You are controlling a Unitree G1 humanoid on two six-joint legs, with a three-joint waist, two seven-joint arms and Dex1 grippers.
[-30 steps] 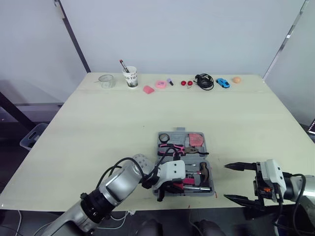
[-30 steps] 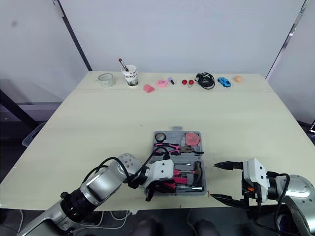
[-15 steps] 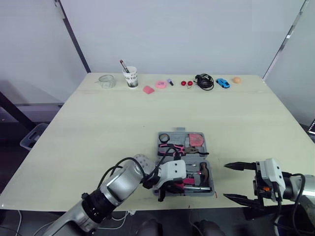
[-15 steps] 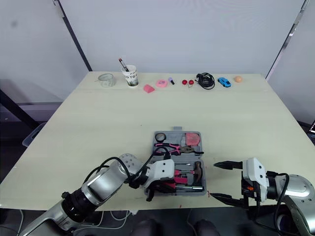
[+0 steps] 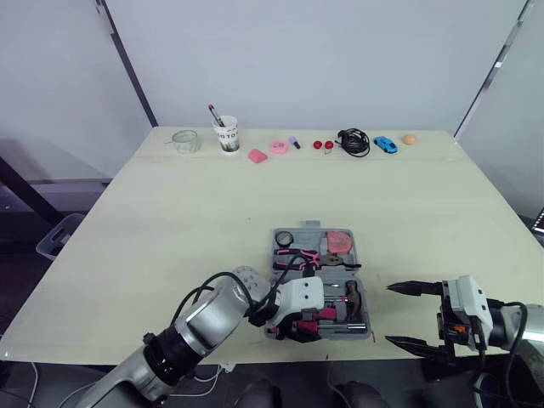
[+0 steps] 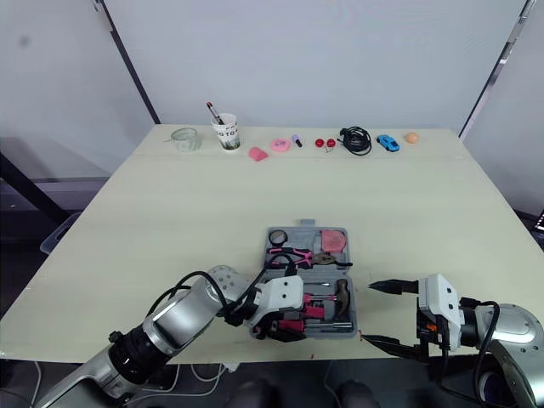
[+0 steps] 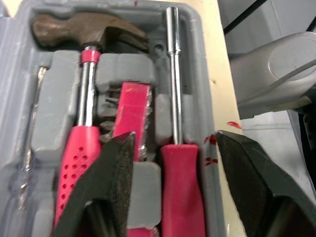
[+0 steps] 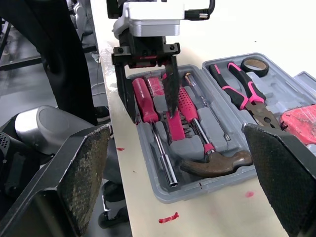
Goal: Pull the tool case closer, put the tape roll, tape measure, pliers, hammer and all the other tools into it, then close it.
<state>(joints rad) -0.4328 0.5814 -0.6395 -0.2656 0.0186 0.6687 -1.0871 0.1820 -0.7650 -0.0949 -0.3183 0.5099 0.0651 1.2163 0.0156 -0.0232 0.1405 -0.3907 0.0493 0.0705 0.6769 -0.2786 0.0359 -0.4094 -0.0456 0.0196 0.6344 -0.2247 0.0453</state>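
L gripper (image 7: 174, 136) is hovering spread apart at near edge of tool case (image 5: 364, 327), straddling red screwdriver (image 7: 178, 192), gripping nothing. R gripper (image 5: 389, 314) is hanging right of it, spread wide, empty.

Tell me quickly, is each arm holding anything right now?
Left end effector: open, straddling a red-handled driver in the tool case.
Right end effector: open, empty.

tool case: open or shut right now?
Open. Both halves of the tool case lie flat, hammer and pliers exposed in their slots; the left pincer is open over the hammer half.
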